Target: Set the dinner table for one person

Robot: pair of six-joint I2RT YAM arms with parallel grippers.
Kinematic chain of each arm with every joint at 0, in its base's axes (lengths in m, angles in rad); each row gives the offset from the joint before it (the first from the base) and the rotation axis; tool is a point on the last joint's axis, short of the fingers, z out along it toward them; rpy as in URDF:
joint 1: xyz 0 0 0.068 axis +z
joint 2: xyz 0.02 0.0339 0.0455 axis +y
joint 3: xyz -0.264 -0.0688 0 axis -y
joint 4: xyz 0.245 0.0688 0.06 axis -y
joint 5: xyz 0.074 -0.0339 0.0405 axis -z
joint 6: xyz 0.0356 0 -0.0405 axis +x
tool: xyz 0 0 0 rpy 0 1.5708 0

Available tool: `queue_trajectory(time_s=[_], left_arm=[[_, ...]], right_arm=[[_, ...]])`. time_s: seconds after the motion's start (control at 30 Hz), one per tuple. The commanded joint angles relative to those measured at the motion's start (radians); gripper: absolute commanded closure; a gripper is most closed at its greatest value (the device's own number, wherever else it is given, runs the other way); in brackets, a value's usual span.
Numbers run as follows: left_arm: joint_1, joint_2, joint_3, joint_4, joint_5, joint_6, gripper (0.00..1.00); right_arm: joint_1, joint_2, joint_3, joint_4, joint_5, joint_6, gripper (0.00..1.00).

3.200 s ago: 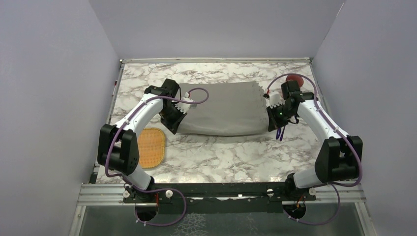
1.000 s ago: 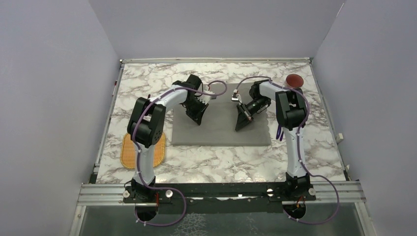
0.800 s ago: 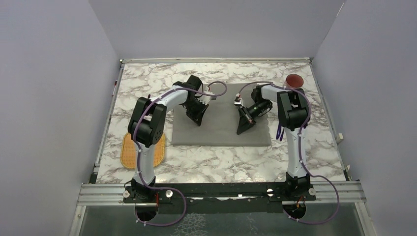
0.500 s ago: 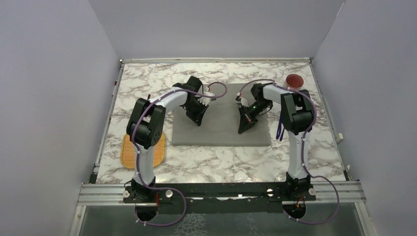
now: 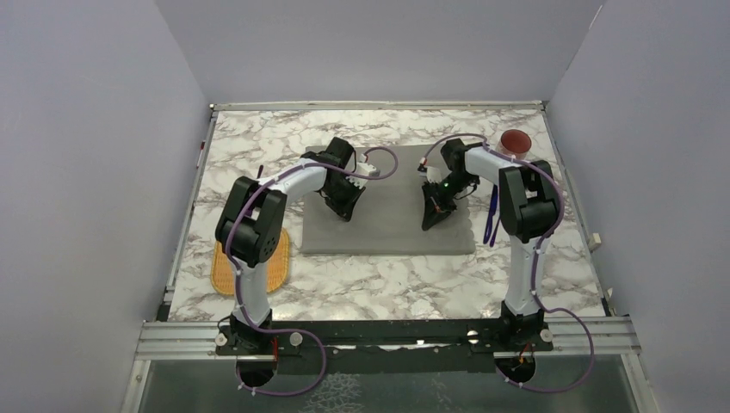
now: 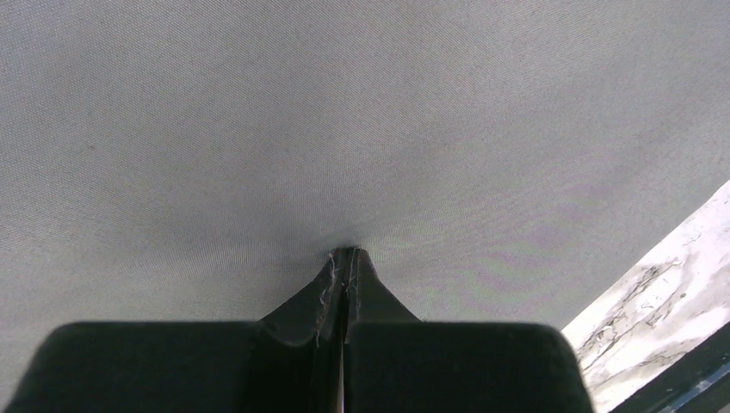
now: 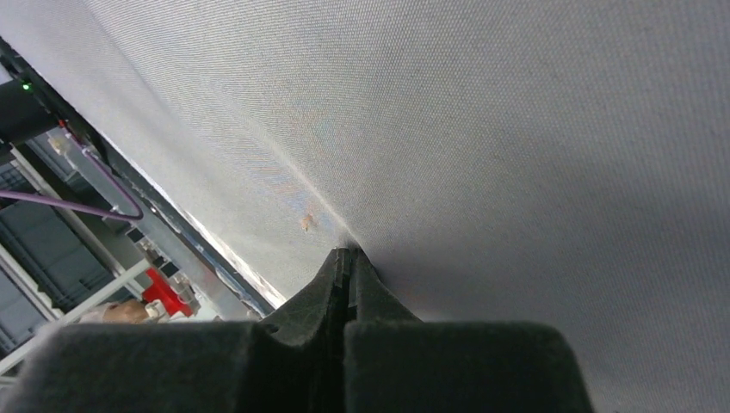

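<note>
1. Across the whole workspace lies the table (image 5: 379, 280), a marble top with metal edging. A grey placemat (image 5: 387, 231) lies flat on it, about midway left to right and a little toward the far side.
2. The left gripper (image 5: 343, 212) points down at the left part of the placemat. Its jaws are pressed together.
3. From the left wrist, that gripper (image 6: 345, 255) meets the cloth (image 6: 344, 112) at its tips, and the fabric dimples slightly there. Whether any cloth is caught between the jaws cannot be told. A strip of table (image 6: 658, 288) shows at the lower right.
4. The right gripper (image 5: 430, 221) points down at the right part of the placemat, well apart from the left one. Its jaws are also pressed together.
5. From the right wrist, its tips (image 7: 347, 255) touch the cloth (image 7: 516, 129) near one edge. Again, no pinched fold can be made out.
6. An orange mat (image 5: 222, 274) lies on the near left of the table, partly hidden under the left arm. It is near the placemat's near-left corner but apart from it.
7. A red dish (image 5: 515, 140) sits at the far right corner, apart from the placemat.
</note>
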Motion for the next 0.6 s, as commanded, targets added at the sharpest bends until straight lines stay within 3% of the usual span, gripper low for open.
queue_trajectory(time_s=[0.0,0.57], left_arm=[[0.008,0.043,-0.089,-0.115,-0.165,0.047,1.0],[0.009,0.033,-0.101,-0.122,-0.171,0.047,1.0]], right_arm=[[-0.017,0.01,-0.046,0.178,0.311,-0.05,1.0],[-0.016,-0.137,-0.161,0.235,0.538,-0.024,0.99]])
